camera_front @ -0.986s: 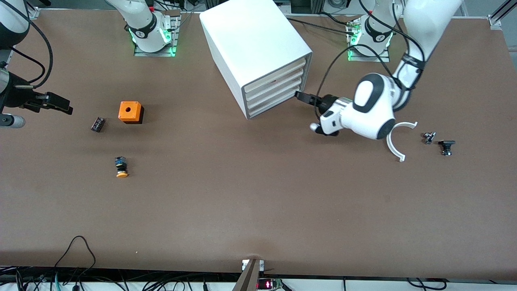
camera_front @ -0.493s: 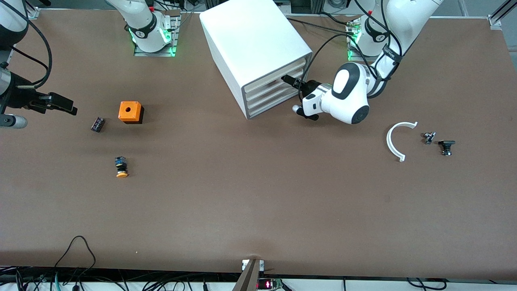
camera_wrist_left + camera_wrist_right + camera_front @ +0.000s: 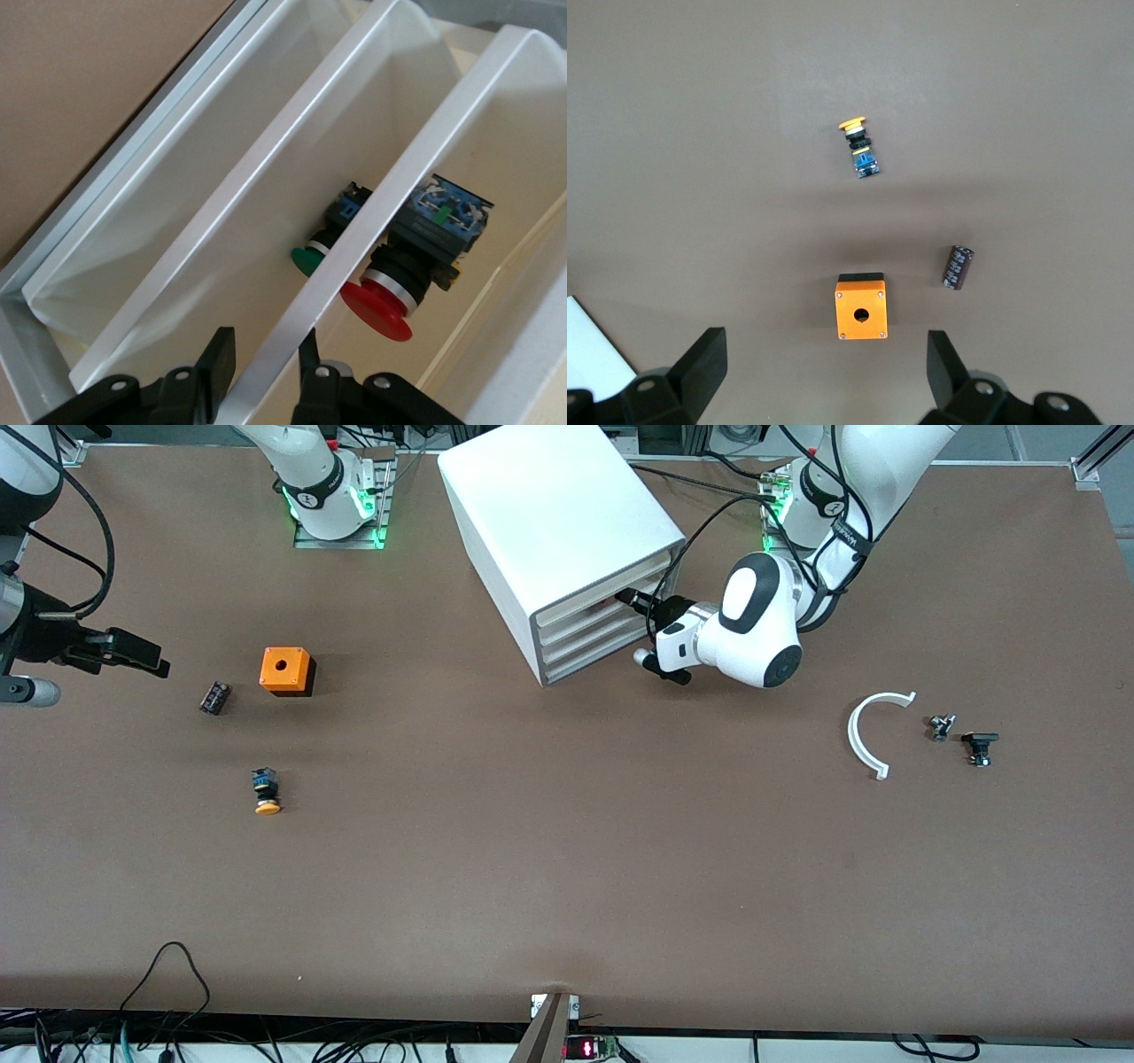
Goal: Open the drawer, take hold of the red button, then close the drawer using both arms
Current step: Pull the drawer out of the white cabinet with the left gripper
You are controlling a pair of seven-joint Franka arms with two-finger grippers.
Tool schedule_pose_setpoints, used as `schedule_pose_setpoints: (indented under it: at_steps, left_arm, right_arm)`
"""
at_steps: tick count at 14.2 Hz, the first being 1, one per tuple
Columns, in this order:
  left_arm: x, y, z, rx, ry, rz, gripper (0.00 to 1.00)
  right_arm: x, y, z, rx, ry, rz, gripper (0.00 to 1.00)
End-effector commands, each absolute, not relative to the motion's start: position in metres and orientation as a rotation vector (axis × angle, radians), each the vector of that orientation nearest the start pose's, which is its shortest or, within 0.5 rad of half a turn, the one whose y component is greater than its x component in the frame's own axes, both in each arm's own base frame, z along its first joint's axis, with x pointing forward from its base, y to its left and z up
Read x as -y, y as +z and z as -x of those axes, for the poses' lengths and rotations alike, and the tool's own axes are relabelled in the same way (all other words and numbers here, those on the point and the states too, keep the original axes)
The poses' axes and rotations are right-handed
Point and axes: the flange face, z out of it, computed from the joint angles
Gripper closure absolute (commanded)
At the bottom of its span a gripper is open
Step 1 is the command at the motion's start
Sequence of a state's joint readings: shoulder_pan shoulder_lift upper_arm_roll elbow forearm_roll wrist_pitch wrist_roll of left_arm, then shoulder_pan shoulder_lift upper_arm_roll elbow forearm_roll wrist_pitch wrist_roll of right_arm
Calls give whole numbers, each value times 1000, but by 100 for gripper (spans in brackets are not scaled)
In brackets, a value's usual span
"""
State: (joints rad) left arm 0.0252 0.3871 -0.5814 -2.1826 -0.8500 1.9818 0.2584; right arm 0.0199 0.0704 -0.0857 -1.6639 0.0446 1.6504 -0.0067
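- Starting nearest the front camera, we're seeing the orange-capped button (image 3: 266, 792) lying on the table (image 3: 532, 868), with the orange cube (image 3: 285, 670) and a small dark cylinder (image 3: 214, 696) farther up; none of these belongs to the job.
- Toward the left arm's end, a white curved strip (image 3: 873, 731) and two small dark parts (image 3: 961, 737) are lying idle.
- The right gripper (image 3: 824, 372) is waiting over the right arm's end of the table, fingers spread wide and holding nothing, looking down on the cube.
- Now the action: the left gripper (image 3: 266, 363) is sitting right at the cabinet (image 3: 558, 540) front, its fingers parted a little and straddling the sloped lip of the drawer (image 3: 354, 266). We judge it is getting a hold on that lip; whether the pads are touching it yet, we can't tell.
- The red-capped button (image 3: 403, 274) is lying inside that tray, cap toward the front. A green-capped one (image 3: 323, 243) is sitting in the neighbouring tray.
- So we're judging the task as barely begun: all three drawers are looking close to flush from the front camera. The pull, the pick and the closing are all still to come.
- Hard to make out: from the front, the left arm's wrist is covering the fingertips, and the button is showing only as a faint red fleck. We're not sure which of the upper drawers is being taken.
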Motion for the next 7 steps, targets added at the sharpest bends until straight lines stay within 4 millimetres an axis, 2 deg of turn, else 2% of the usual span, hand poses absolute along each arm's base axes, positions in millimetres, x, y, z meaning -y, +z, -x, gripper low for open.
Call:
schedule_pose_setpoints:
  at_steps: [1, 2, 4, 5, 6, 7]
  left_arm:
    - [262, 240, -449, 172, -677, -2274, 100]
    - [239, 249, -474, 141, -611, -2298, 100]
    - [211, 260, -509, 113, -498, -2354, 100]
    - [206, 262, -516, 102, -455, -2376, 100]
    - [205, 263, -517, 92, -443, -2381, 100]
    - [206, 264, -517, 98, -435, -2380, 1]
  right_arm:
    - [29, 549, -580, -81, 116, 3072, 0]
    - [26, 547, -581, -78, 115, 3067, 0]
    - [5, 546, -585, -64, 91, 2976, 0]
    - [-1, 540, -591, -54, 76, 2970, 0]
    - [-23, 537, -596, 1, 46, 2970, 0]
    - [-43, 535, -601, 50, 14, 2974, 0]
